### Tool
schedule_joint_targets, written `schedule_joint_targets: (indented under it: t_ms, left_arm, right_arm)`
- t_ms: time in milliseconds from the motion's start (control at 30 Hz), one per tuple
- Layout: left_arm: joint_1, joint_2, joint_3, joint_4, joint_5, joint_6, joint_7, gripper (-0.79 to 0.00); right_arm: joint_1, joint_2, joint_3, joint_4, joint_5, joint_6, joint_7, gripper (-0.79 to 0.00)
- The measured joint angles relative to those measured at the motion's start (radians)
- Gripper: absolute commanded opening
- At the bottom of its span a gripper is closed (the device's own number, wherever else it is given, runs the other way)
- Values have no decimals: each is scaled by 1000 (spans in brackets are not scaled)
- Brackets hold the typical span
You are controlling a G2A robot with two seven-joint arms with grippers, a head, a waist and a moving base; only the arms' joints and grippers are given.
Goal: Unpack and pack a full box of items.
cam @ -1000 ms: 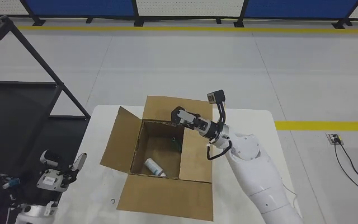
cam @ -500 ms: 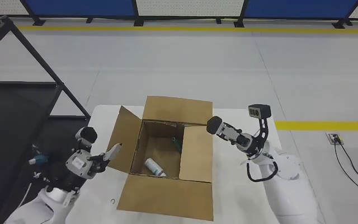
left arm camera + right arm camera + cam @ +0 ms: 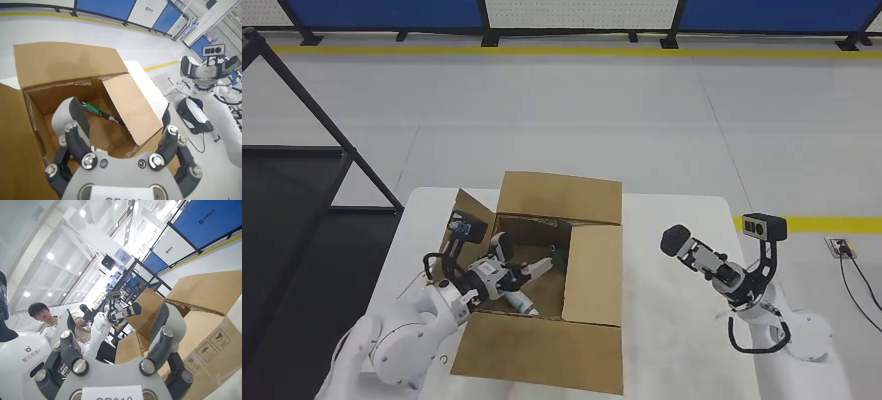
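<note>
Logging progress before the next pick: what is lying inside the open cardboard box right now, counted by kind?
Green-handled tool: 1
White bottle: 1
Total: 2

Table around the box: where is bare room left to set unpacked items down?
The widest bare patch of table lies between the box and the table's right edge, where the right hand hovers. A narrower strip runs beside the left flap. The box's left side is crowded by the left hand over the bottle.
</note>
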Motion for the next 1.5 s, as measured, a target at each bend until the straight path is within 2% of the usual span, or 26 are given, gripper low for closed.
schedule_joint_targets:
  t_ms: [200, 300, 400, 500, 767, 1000, 1233, 1500]
  left_arm:
    - [12, -1, -5, 17, -31, 12, 8, 0]
    - [1, -6, 11, 67, -193, 32, -63, 0]
    - [-44, -10, 41, 131, -345, 47, -157, 0]
    - [-94, -18, 85, 196, -434, 57, -202, 0]
    - [-233, -52, 232, 385, -541, 130, -190, 0]
    - [-314, -79, 320, 502, -574, 165, -170, 0]
    - [-348, -93, 335, 538, -666, 110, -171, 0]
    - [-329, -86, 297, 403, -661, 95, -159, 0]
  right_arm:
    - [-6, 0, -7, -9, 0, 3, -7, 0]
    - [-20, 6, -18, -40, -6, -20, 12, 0]
    - [-35, 15, -16, -66, -10, -50, 53, 0]
    - [-55, 26, -15, -95, -20, -52, 75, 0]
    - [-100, 52, -8, -90, -18, -68, 57, 0]
    - [-117, 70, -9, -96, -4, -77, 48, 0]
    - [-120, 85, -28, -100, -6, -82, 43, 0]
    - [-120, 102, -46, -133, -8, -97, 28, 0]
